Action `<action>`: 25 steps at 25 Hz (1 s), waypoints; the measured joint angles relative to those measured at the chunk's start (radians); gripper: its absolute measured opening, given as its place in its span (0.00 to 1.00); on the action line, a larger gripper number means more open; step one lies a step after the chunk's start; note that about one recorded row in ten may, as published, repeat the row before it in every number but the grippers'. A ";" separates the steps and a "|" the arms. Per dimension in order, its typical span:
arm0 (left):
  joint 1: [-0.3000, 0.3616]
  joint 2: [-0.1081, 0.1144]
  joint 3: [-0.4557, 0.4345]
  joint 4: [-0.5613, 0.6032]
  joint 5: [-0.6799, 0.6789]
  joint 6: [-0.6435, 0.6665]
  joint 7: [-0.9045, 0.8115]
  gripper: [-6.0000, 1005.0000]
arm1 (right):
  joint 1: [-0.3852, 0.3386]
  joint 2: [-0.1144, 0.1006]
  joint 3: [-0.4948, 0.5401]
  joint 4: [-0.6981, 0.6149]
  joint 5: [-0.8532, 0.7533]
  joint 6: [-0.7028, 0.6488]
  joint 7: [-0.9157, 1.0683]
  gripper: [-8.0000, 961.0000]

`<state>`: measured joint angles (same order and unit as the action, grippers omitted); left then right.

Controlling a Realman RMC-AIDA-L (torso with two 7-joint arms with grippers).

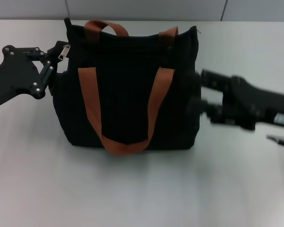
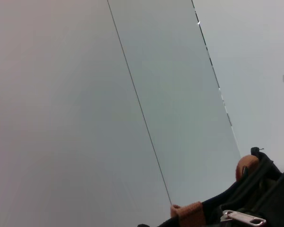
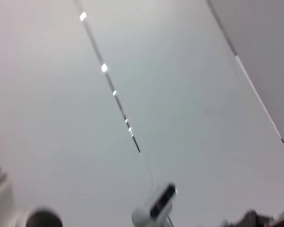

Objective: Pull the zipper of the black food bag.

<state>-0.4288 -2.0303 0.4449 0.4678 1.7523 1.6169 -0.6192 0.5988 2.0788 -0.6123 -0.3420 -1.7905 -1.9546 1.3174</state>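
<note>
zipper (image 1: 64, 50) silver tab, boxy black fabric bag (image 1: 128, 90).

A bare test room or lab: a plain pale grey tabletop (image 1: 142, 189) backed by smooth grey wall panels (image 1: 146, 9) split by thin vertical seams. The wrist views look up at flat panelled surfaces (image 2: 85, 118) crossed by dark joint lines, with a small white device (image 3: 156, 205) mounted on one

Pale grey table (image 1: 132, 189), black food bag (image 1: 128, 94) standing upright on it
</note>
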 joint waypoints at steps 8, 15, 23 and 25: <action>0.001 -0.002 0.000 0.000 -0.012 0.003 0.001 0.03 | 0.152 -0.001 -0.015 -0.093 0.063 0.081 0.400 0.82; 0.003 -0.005 0.000 0.000 -0.012 0.004 0.002 0.03 | 0.240 -0.003 -0.073 -0.114 0.058 0.187 0.601 0.82; 0.002 -0.011 0.003 0.000 -0.012 -0.003 0.027 0.03 | 0.329 -0.003 -0.160 -0.162 0.056 0.342 0.834 0.82; 0.002 -0.013 0.002 0.000 -0.012 -0.003 0.030 0.03 | 0.338 -0.003 -0.175 -0.163 0.055 0.364 0.855 0.82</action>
<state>-0.4268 -2.0431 0.4470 0.4678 1.7406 1.6136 -0.5896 0.9364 2.0753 -0.7871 -0.5050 -1.7351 -1.5910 2.1725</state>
